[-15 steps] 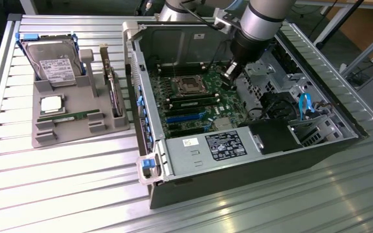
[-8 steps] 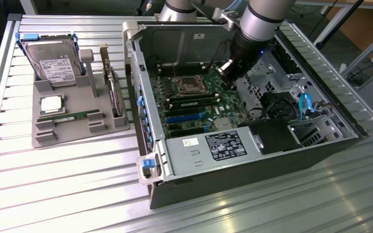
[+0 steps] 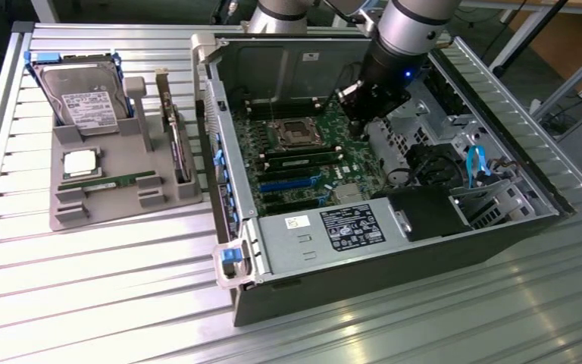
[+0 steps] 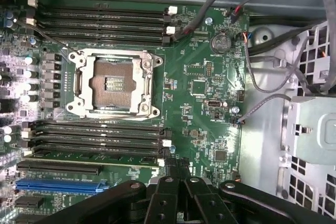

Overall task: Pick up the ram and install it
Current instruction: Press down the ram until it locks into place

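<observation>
Over motherboard [image 4: 210, 103], end effector [image 4: 176, 174], fingers together

tool [image 4: 176, 174] tips: hidden by its own linkage | arm [image 3: 412, 26]: cut off at frame edge

A workshop or lab is suggested — a slatted metal bench [image 3: 99, 288], an opened computer case [image 3: 372, 189], and a grey parts fixture [image 3: 119, 189] are seen.

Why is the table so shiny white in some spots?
In the exterior view, light glares off the ribbed metal table, washing bands of it white, while the open black computer case stays dim inside. In the wrist view, the green motherboard is evenly lit and the black pincer looks dark.
</observation>
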You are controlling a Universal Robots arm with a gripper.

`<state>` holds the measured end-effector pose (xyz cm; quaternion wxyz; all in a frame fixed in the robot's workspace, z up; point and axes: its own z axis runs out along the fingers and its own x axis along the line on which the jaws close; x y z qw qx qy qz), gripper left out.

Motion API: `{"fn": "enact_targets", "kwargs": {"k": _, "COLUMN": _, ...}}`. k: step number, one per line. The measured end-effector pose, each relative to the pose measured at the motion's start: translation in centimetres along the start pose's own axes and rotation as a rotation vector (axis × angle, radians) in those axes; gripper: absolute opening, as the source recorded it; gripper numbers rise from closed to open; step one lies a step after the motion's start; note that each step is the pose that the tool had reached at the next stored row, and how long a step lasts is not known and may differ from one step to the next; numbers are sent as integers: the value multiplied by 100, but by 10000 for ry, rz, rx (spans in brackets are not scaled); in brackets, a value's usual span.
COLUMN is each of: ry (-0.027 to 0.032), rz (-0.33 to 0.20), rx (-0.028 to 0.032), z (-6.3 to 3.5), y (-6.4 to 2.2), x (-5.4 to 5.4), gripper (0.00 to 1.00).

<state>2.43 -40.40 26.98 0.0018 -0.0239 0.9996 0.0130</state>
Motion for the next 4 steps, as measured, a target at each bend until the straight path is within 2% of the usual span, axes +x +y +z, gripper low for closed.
{"fn": "enact_targets", "kwargs": {"k": 4, "ry": -3, "rz": 114, "rx": 1, "z": -1, "y": 0, "x": 0, "gripper": 10}}
